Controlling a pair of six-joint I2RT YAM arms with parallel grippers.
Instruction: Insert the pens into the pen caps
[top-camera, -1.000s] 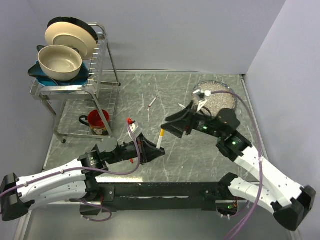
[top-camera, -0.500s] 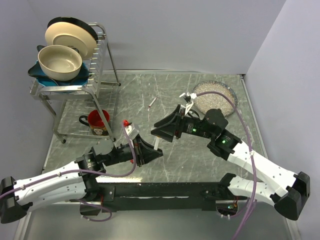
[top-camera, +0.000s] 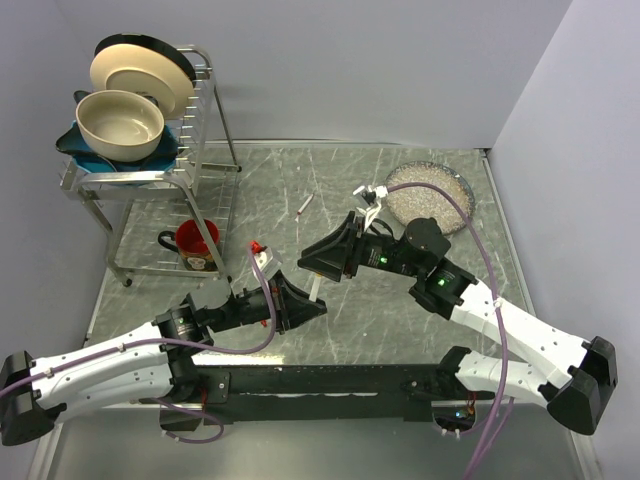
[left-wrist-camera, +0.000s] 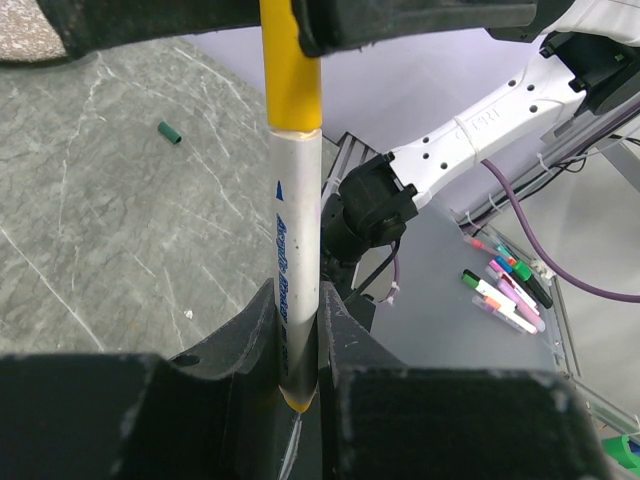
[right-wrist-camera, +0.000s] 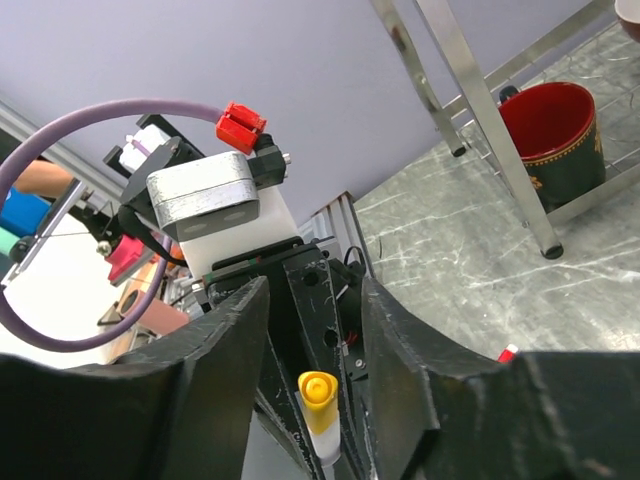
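Observation:
My left gripper (top-camera: 306, 300) (left-wrist-camera: 298, 305) is shut on the lower end of a white pen (left-wrist-camera: 297, 230) (top-camera: 318, 289), which stands upright. A yellow-orange pen cap (left-wrist-camera: 288, 80) (right-wrist-camera: 320, 393) sits on the pen's top end. My right gripper (top-camera: 314, 266) (right-wrist-camera: 315, 292) is open. Its two fingers (right-wrist-camera: 228, 360) stand on either side of the capped end, with a gap showing on each side. A dark green pen cap (left-wrist-camera: 169, 132) lies loose on the table. Another white pen (top-camera: 304, 205) lies on the table further back.
A red mug (top-camera: 195, 243) (right-wrist-camera: 555, 125) stands under the metal dish rack (top-camera: 205, 150) at the left, which holds bowls and plates. A round tray of white grains (top-camera: 430, 195) is at the back right. Several coloured markers (left-wrist-camera: 505, 290) lie beyond the table's edge.
My right gripper has moved left over the pen held by my left gripper. Its jaws have narrowed around the yellow-orange cap. The left gripper has kept its grip.

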